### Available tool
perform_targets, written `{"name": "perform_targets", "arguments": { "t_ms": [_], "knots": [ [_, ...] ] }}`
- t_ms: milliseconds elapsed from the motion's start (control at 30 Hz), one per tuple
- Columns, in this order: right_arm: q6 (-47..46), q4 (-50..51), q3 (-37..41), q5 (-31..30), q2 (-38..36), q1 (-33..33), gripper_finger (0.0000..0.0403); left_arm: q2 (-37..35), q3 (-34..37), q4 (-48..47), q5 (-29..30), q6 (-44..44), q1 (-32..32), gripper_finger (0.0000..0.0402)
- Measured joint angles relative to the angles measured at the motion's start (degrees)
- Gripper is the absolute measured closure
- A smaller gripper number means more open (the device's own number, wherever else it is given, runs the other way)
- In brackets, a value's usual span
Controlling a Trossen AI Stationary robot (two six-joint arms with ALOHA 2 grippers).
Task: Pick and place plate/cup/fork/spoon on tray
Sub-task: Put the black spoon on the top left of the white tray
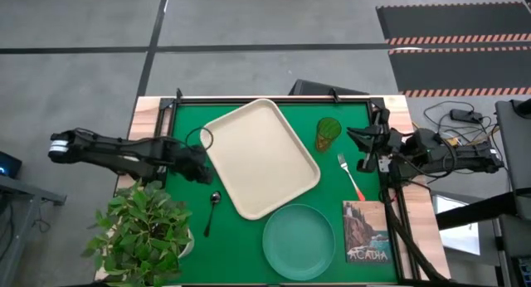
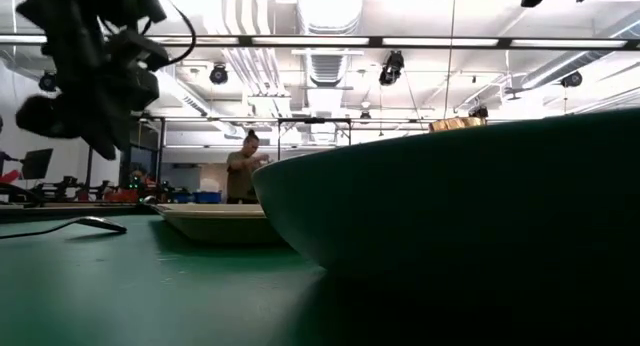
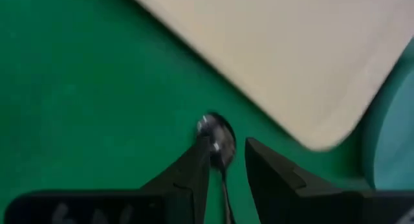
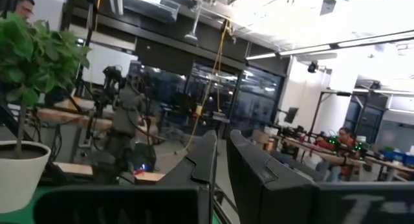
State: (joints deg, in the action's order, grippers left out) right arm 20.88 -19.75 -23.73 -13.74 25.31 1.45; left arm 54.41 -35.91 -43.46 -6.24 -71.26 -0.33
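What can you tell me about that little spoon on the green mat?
The spoon is small, slim, all metal and dark silver, with a shiny oval bowl and thin handle. It lies flat on the green mat beside the tray's near corner, touching neither tray nor plate. The left gripper hovers open above it.

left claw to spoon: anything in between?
Nothing visible. In the left wrist view the left claw is open with the spoon bowl just ahead between its fingers, green mat, tray and plate around. The tray lies beside the spoon, nothing between them.
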Motion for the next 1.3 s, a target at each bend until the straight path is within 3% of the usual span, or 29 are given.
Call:
{"name": "perform_targets", "arguments": {
  "t_ms": [333, 500, 800, 1300],
  "knots": [
    [0.51, -0.17, 0.0, 0.0, -0.18, 0.0, 0.0376, 12.8, -4.35, -0.57, -0.55, -10.91, -11.94, 0.0321],
    [0.95, -0.17, 0.0, 0.0, -0.18, 0.0, 0.0376, 19.54, -5.49, -0.5, -0.34, -13.83, -14.01, 0.0321],
    [1.55, -0.17, 0.0, -0.02, -0.18, 0.0, 0.0376, 29.62, -13.86, -0.56, 3.55, -14.08, -17.93, 0.0321],
    [1.89, 0.02, 0.02, -0.06, -0.18, 0.0, 0.0376, 35.92, -13.45, -0.62, 5.8, -16.93, -20.8, 0.0321]
  ]
}}
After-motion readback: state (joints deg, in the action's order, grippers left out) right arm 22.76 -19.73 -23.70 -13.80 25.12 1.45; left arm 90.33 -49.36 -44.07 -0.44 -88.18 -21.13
